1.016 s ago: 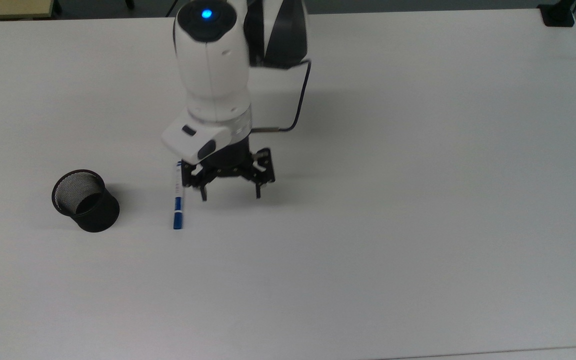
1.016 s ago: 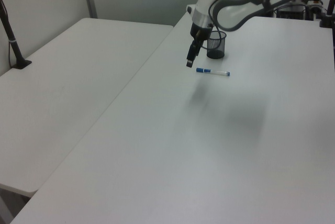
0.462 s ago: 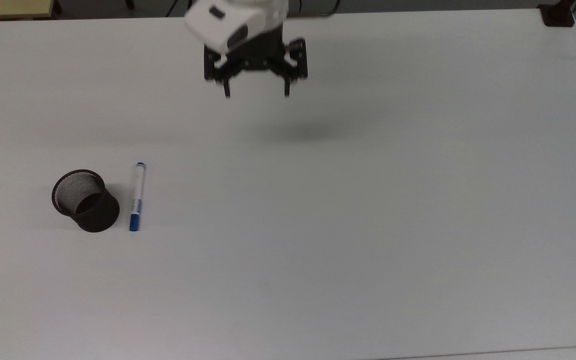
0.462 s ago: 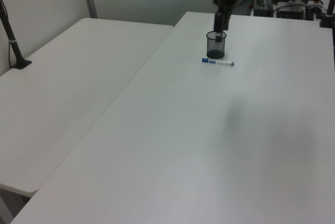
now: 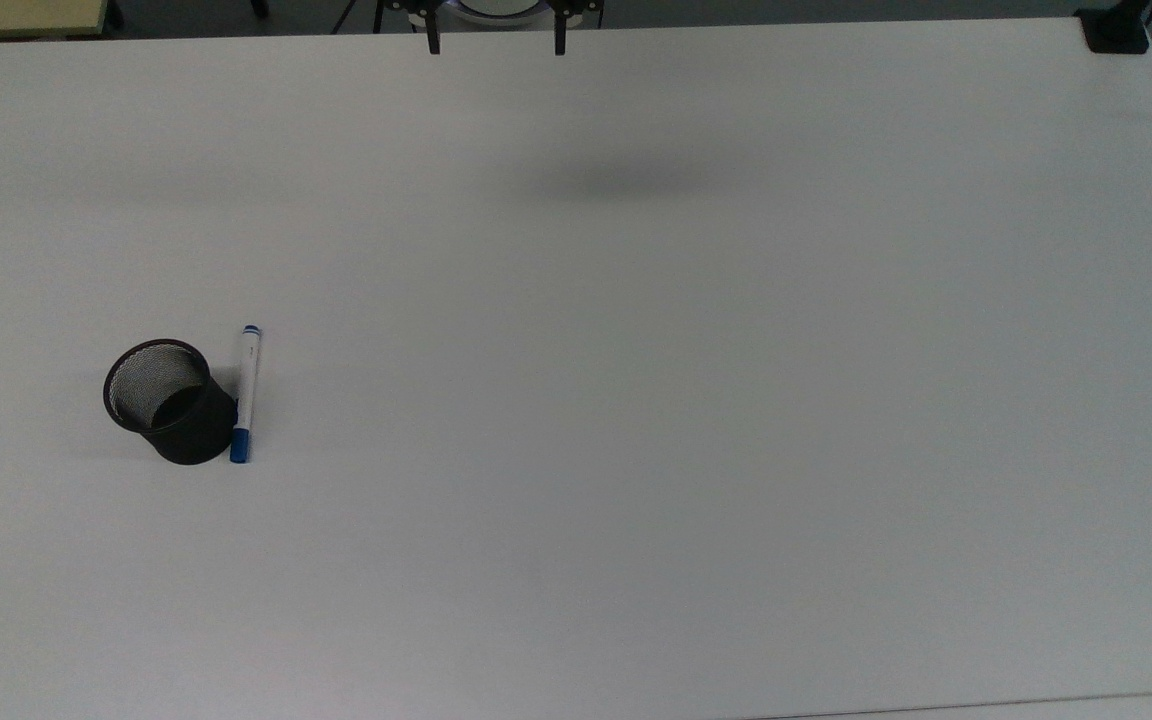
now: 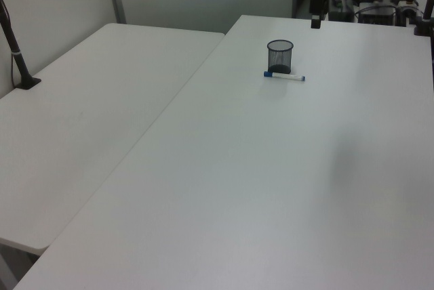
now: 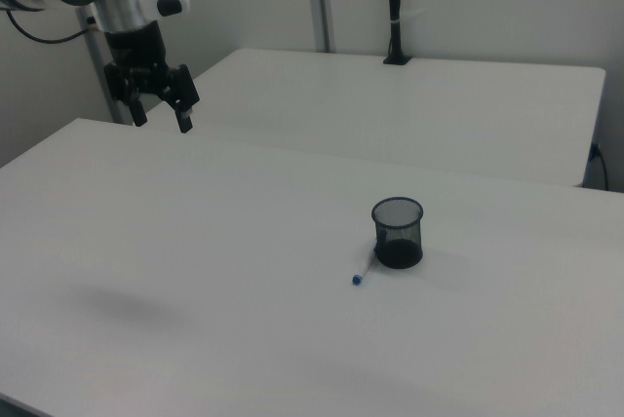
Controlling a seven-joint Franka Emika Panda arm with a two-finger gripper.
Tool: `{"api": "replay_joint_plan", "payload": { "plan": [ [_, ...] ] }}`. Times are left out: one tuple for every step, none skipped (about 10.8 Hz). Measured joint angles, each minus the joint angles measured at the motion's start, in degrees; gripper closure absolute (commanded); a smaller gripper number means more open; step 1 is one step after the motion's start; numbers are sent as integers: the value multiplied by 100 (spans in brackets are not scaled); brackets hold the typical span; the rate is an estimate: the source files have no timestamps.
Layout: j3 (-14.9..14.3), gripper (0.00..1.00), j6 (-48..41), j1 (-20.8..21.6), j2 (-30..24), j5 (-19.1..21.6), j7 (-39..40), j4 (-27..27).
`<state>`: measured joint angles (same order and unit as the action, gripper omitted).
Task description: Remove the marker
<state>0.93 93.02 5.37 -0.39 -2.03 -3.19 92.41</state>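
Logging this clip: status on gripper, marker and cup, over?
Gripper open, empty, high above the far table edge. Marker flat on the table, outside the cup, against its base. Nothing in the way.

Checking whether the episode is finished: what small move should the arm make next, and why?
Probably none: stay parked. The marker lies on the table beside the cup, outside it, and the open gripper hangs high and far from both.

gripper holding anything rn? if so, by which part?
Nothing held. The gripper hangs open and empty above the table's far edge. The marker lies flat on the table beside the mesh cup.
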Motion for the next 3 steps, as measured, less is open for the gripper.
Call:
{"api": "replay_joint_plan", "payload": {
  "plan": [
    [-2,0,0,-64,-36,-1,0,70],
    [21,0,0,-189,-37,-1,3,110],
    [49,0,0,-300,-37,-1,3,121]
  ]
}}
